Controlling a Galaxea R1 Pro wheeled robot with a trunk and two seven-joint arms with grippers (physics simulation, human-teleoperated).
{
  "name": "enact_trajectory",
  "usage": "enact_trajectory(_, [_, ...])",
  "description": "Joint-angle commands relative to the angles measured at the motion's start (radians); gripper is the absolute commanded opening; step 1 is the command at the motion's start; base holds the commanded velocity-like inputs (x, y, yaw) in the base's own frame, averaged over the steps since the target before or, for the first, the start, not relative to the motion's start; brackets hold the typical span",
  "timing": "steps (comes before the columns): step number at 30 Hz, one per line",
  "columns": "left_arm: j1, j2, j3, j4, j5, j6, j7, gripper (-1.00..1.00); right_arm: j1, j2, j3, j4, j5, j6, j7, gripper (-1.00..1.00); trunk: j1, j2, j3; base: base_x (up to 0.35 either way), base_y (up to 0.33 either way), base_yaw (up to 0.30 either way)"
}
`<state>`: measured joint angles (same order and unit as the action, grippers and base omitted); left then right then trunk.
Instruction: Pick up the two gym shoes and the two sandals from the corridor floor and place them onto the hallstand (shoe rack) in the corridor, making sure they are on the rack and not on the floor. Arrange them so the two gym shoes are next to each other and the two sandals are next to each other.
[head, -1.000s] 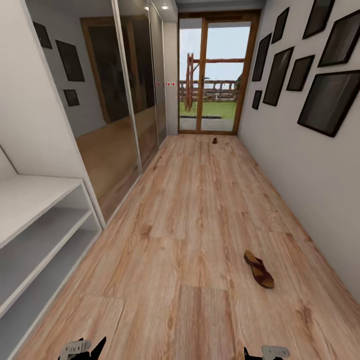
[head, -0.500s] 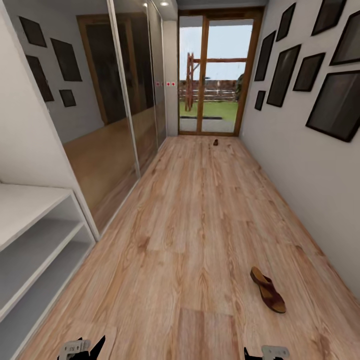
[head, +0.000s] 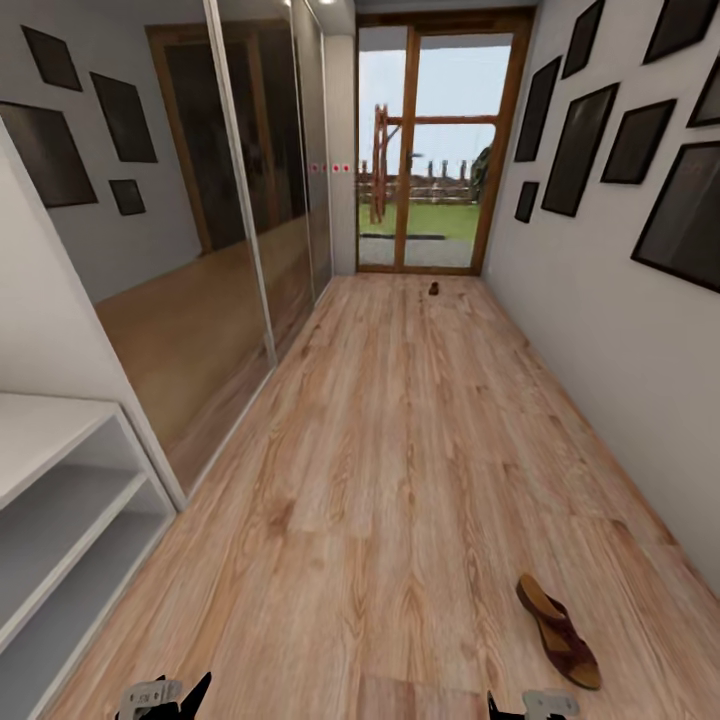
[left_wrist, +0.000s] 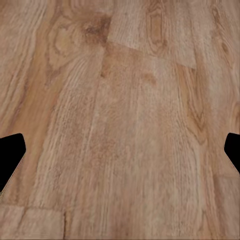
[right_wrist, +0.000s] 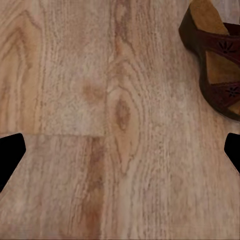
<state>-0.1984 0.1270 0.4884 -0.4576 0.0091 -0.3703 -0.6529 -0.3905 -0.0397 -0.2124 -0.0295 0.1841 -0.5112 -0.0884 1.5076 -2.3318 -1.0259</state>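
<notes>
A brown sandal (head: 558, 630) with a tan footbed lies on the corridor floor (head: 400, 450) near the right wall, just ahead of my right gripper (head: 532, 706). In the right wrist view the same sandal (right_wrist: 217, 60) sits beyond and to one side of the open right gripper (right_wrist: 120, 155). Far down by the glass door lies a small brown thing (head: 434, 289), apparently the other sandal. The pale hallstand (head: 60, 500) stands at the left, its shelves bare. My left gripper (head: 168, 697) is open over bare planks (left_wrist: 120, 100). The gym shoes are out of view.
Mirrored sliding doors (head: 230, 230) line the left wall past the hallstand. Dark picture frames (head: 640, 140) hang on the right wall. A glass door (head: 435, 150) closes the far end of the corridor.
The whole view has moved forward along the corridor. The near sandal now sits lower and closer, and the hallstand has slid toward the left edge. Both grippers hold the same pose.
</notes>
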Motion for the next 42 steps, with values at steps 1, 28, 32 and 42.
enact_trajectory(1, [-0.001, -0.001, 0.006, 0.001, 0.001, -0.001, -0.008, 1.00, -0.001, 0.000, -0.005, 0.001, 0.011, -0.003, -0.006, 1.00, 0.000, 0.000, -0.001, 0.339, 0.000, 0.000])
enact_trajectory(28, [-0.001, -0.001, 0.006, 0.001, 0.002, -0.001, -0.009, 1.00, -0.001, 0.000, -0.006, -0.004, 0.009, -0.005, -0.008, 1.00, 0.000, 0.000, -0.001, 0.339, 0.000, 0.000])
enact_trajectory(32, [-0.001, -0.001, 0.005, 0.002, 0.002, -0.001, -0.009, 1.00, -0.001, -0.001, -0.008, -0.014, 0.008, -0.006, -0.008, 1.00, 0.000, 0.000, -0.001, 0.339, 0.000, 0.000])
enact_trajectory(42, [-0.001, -0.001, 0.004, 0.002, 0.002, -0.001, -0.010, 1.00, -0.001, -0.001, -0.006, -0.142, 0.009, -0.009, -0.004, 1.00, 0.000, 0.000, -0.001, 0.339, 0.000, 0.000])
